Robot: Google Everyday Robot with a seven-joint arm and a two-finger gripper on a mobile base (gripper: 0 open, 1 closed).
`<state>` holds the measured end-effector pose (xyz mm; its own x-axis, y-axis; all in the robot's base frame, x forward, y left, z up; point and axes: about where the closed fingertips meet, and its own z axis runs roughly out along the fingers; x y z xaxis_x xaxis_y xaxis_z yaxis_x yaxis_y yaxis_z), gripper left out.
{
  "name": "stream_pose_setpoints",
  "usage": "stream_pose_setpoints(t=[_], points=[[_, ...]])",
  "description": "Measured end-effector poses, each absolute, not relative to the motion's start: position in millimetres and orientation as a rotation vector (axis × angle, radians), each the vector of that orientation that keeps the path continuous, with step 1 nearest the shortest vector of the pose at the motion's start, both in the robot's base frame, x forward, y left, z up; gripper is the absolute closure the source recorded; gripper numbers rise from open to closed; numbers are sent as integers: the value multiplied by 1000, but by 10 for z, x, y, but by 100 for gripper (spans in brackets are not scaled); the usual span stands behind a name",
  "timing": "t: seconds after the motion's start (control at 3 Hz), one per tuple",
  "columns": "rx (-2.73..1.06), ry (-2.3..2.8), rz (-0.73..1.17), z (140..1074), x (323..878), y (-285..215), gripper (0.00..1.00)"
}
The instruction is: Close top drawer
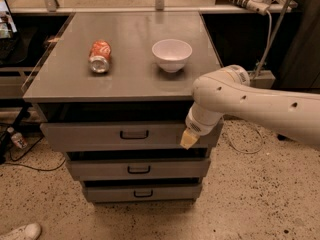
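Observation:
The top drawer (pixel 95 136) is a wide grey drawer with a dark handle (pixel 134 134) at its centre. It stands out a little from under the grey cabinet top (pixel 130 81), with a dark gap above its front. My gripper (pixel 189 139) is at the end of the white arm (pixel 260 109), which comes in from the right. Its yellowish tip is against the right end of the top drawer's front panel.
A red soda can (pixel 100 55) lies on its side and a white bowl (pixel 171 54) stands on the cabinet top. Two lower grey drawers (pixel 100 170) (pixel 110 193) sit below. A white shoe (pixel 20 232) and a small bottle (pixel 17 139) are on the floor at left, and cables (pixel 245 144) at right.

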<state>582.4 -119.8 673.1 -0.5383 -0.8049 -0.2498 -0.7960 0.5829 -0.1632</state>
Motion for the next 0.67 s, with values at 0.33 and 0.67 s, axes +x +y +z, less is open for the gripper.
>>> stream_pose_setpoints(t=[0.33, 0.67], points=[[-1311, 2519, -43, 6731, 5824, -1197, 0], [-1311, 2519, -43, 6731, 5824, -1197, 0]])
